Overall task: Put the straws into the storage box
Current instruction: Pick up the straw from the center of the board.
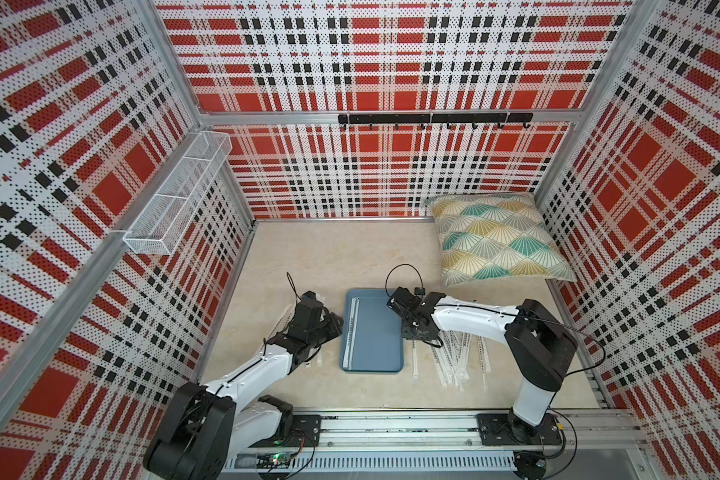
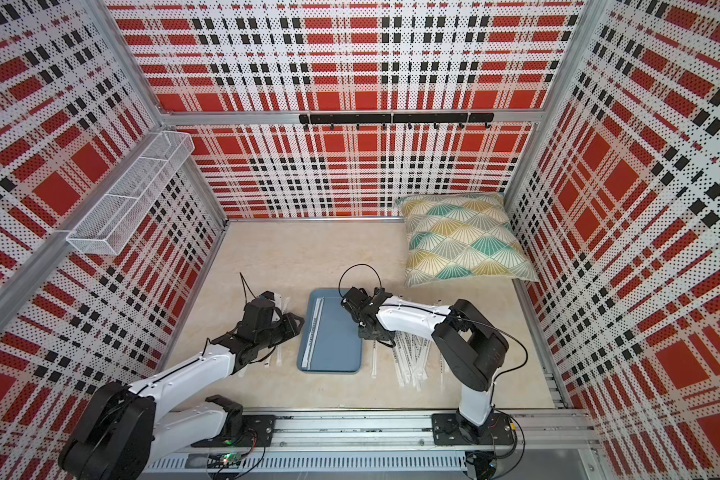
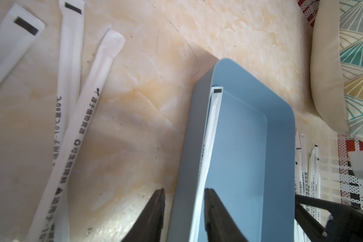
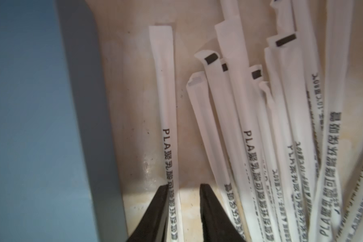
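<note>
One square fabric cushion (image 1: 499,241) with a teal-and-mustard fan pattern lies well beyond the far right corner of the storage box (image 1: 379,332), a single shallow slate-blue plastic tray with rounded corners set on the beige marbled table (image 1: 329,257). One long white wire-mesh basket (image 1: 175,195) hangs on the wall well off to the box's left. Two black grippers are at work. The left gripper (image 3: 184,189) stands open astride the box's left wall, clamping nothing. The right gripper (image 4: 184,185) is parted just outside the box's right rim, with one straw (image 4: 168,136) lying loose between its fingers. What look like two white paper-wrapped straws (image 1: 353,328) lie inside the box along its left wall, three more (image 3: 71,134) show left of it, and a heap (image 1: 454,357) too overlapped to count lies to its right.
</note>
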Controlling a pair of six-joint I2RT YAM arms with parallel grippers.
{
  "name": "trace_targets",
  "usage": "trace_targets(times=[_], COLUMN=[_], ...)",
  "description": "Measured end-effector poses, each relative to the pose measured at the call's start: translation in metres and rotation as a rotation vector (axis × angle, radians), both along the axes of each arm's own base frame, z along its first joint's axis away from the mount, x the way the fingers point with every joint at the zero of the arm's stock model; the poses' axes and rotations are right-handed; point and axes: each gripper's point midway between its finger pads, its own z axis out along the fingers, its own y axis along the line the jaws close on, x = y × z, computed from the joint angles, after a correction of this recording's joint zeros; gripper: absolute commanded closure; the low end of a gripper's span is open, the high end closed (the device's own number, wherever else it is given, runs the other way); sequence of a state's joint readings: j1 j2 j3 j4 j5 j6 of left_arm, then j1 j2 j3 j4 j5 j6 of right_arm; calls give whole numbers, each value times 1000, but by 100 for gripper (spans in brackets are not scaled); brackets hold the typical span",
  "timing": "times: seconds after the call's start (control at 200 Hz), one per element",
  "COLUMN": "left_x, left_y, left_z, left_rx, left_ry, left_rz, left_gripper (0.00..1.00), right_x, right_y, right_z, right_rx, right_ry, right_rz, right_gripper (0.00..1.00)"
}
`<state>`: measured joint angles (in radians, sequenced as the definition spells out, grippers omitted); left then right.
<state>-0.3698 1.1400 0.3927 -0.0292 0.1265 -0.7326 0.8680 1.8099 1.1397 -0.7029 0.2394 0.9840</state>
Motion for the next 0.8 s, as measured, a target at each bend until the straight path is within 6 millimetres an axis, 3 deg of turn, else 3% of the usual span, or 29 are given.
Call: trace_targets(times=[0.321, 0.546, 0.671, 0.797], left_x=[0, -1, -3, -5], left_y=[0, -1, 0, -1], left_z=[0, 0, -1, -1], left_rx=[2, 1, -1, -11], left_ry=[-1, -1, -3, -7], left_rz=[-1, -1, 0, 1], left_gripper=[66, 68, 68, 70], right_x=[5, 0, -7, -6], right_y=[9, 7, 9, 32], right_z=[-11, -6, 16, 58], right_rx=[31, 26, 27, 90], right_ry=[-9, -4, -13, -66], right_rz=[8, 9, 12, 15], right_gripper=[84, 88, 88, 89])
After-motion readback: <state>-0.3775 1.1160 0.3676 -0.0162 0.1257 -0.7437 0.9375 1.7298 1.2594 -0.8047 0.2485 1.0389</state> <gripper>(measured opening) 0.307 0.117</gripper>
